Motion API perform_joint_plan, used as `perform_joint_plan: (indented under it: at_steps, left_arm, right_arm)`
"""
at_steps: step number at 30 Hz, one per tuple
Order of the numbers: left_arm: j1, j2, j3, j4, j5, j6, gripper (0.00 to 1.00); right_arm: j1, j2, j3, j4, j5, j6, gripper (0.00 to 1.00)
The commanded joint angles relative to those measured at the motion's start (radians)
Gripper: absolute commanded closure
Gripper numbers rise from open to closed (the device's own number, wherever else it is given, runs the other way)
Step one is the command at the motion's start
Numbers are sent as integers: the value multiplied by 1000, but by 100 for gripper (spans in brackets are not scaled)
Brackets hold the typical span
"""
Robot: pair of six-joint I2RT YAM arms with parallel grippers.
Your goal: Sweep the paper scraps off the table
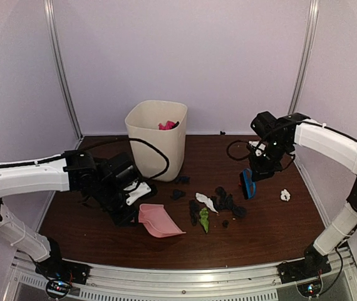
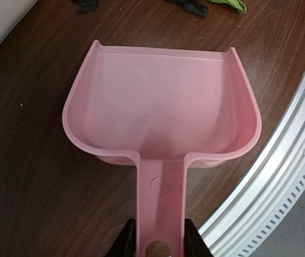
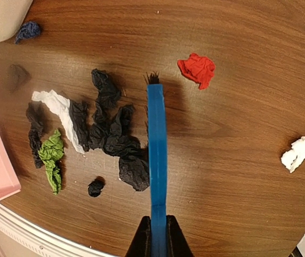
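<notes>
Paper scraps lie mid-table: a black cluster [image 1: 228,202] [image 3: 112,134], a white strip [image 1: 206,202] [image 3: 56,104], a green wad [image 1: 203,219] [image 3: 51,155], a red wad [image 3: 197,69] and a lone white wad [image 1: 285,195] [image 3: 295,153] to the right. My left gripper [image 1: 131,204] [image 2: 159,235] is shut on the handle of the pink dustpan [image 1: 158,221] [image 2: 163,107], which is held empty over the table [image 1: 272,232], its mouth facing the scraps. Above the right side of the pile, my right gripper [image 1: 257,168] [image 3: 158,225] is shut on the blue brush [image 1: 248,184] [image 3: 157,139].
A cream bin [image 1: 156,135] stands at the back left, with pink scraps [image 1: 168,125] inside. Two dark scraps [image 1: 180,187] lie near its base. A silver rail [image 1: 185,276] runs along the front edge, close to the dustpan. Frame posts stand at the back corners.
</notes>
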Motion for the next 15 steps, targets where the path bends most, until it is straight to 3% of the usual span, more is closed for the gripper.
perform_joint_plan:
  at_steps: [1,15]
  left_arm:
    - [-7,54,26,100,10,65,100]
    - [-6,210,72,177,-11,128,100]
  right_arm:
    - [-7,36,-27,13,-43,-21,100]
    - [-3,237,91,-2,-14,-50,100]
